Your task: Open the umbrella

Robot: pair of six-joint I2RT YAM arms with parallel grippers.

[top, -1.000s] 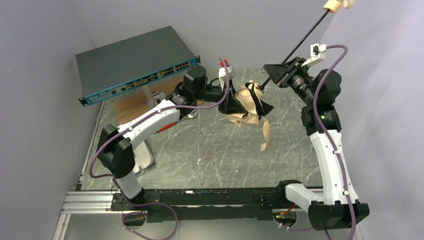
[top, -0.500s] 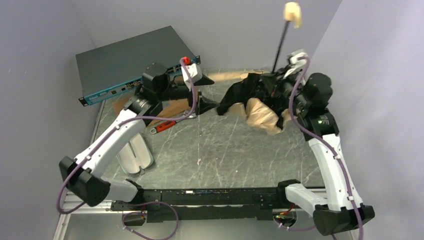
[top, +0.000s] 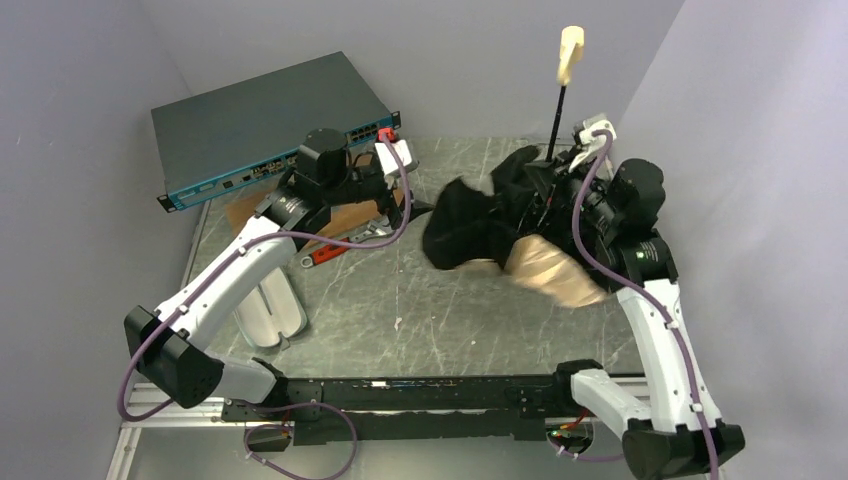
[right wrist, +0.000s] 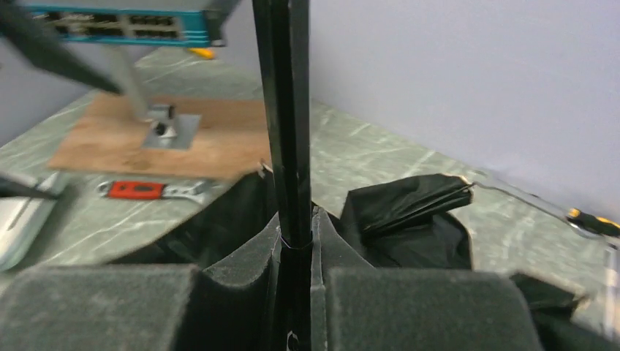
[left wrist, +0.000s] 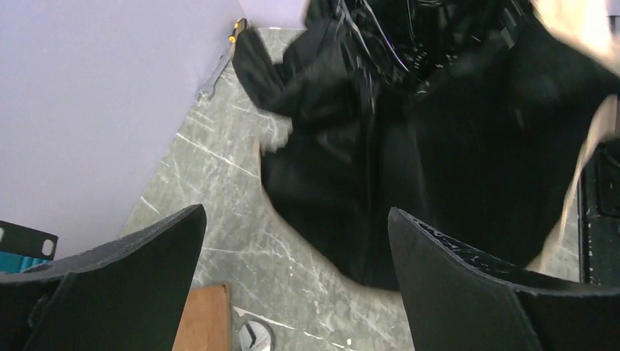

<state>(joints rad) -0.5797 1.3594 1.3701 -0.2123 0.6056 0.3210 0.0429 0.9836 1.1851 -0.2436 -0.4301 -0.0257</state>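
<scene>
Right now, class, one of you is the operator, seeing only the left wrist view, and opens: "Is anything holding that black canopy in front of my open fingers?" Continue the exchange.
Observer: Yes. The right gripper is shut on the umbrella, on its black shaft.
Operator: Which way does the shaft point?
Observer: Up, away from the table; the cream handle tops it.
Operator: Anything lying outside my view?
Observer: A pale sleeve lies toward the table's left side.
</scene>
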